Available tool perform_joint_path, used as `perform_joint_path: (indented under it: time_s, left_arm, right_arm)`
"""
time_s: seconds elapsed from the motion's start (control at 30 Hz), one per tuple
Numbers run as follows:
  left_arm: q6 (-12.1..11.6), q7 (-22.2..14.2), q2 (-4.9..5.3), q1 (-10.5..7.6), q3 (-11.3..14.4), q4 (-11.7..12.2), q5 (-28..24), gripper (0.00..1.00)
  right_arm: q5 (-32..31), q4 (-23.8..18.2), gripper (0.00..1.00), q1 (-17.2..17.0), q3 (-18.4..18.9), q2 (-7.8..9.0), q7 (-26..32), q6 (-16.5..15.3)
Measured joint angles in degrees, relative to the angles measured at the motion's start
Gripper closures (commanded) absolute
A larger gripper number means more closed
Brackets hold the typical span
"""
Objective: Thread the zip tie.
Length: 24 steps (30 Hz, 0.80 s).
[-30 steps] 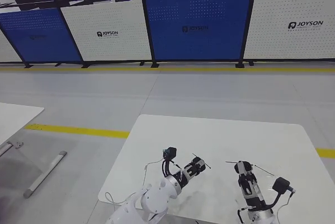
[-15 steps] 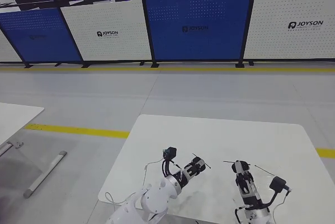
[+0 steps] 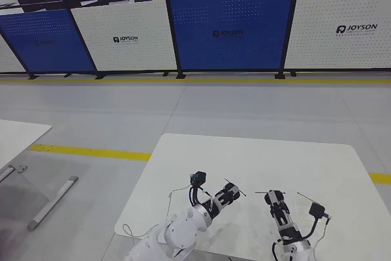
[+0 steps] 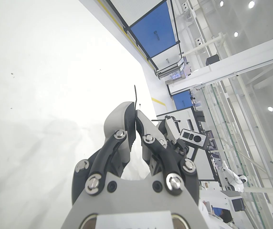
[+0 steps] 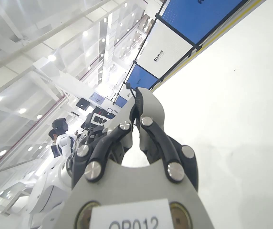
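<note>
White tabletop point(image 3: 247, 156), seen from above, with both arms over the middle of its near edge. I run this rig from afar.

The left gripper point(image 4: 135, 113) has its jaws pressed together on a thin black zip tie point(image 4: 135, 94). A short, pointed length stands straight out past the jaw tips. The right gripper point(image 5: 136, 94) has its jaws clamped on a black strip too. That strip ends in a small square head point(image 5: 128, 86) just beyond the tips.

From above, the left gripper point(image 3: 233, 190) and right gripper point(image 3: 272, 196) face each other with a bare gap between them. The left strip lies slantwise, its tip aimed towards the far left. The right strip runs roughly along the near edge, its head away from the left arm. I cannot tell whether these are two ends of one tie.

My judgement: the tip must line up with the head's slot, and the two axes do not yet agree.

Writing: logos sit on the blue and white panels behind, and a printed label on the right wrist; I leave both unread.
</note>
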Motion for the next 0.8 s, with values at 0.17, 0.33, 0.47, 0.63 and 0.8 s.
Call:
perform_joint_path:
  time_s: [0.17,0.33,0.47,0.63,0.8]
  left_arm:
    - [0.0,0.0,0.0,0.0,0.0,0.0,0.0,1.0]
    - [0.0,0.0,0.0,0.0,0.0,0.0,0.0,1.0]
    - [0.0,0.0,0.0,0.0,0.0,0.0,0.0,1.0]
    - [0.0,0.0,0.0,0.0,0.0,0.0,0.0,1.0]
    - [0.0,0.0,0.0,0.0,0.0,0.0,0.0,1.0]
  right_arm:
    - [-0.02,0.02,1.0,0.02,0.0,0.01,-0.06,-0.01]
    - [0.7,-0.01,1.0,-0.22,0.53,-0.14,0.52,-0.06]
    - [5.91,0.61,1.0,-0.79,1.52,-0.56,4.32,-4.85]
    - [10.51,0.34,1.0,-1.53,2.55,-1.19,7.69,-3.96]
    - [11.39,-0.21,1.0,-1.97,2.78,-1.37,7.43,-4.0]
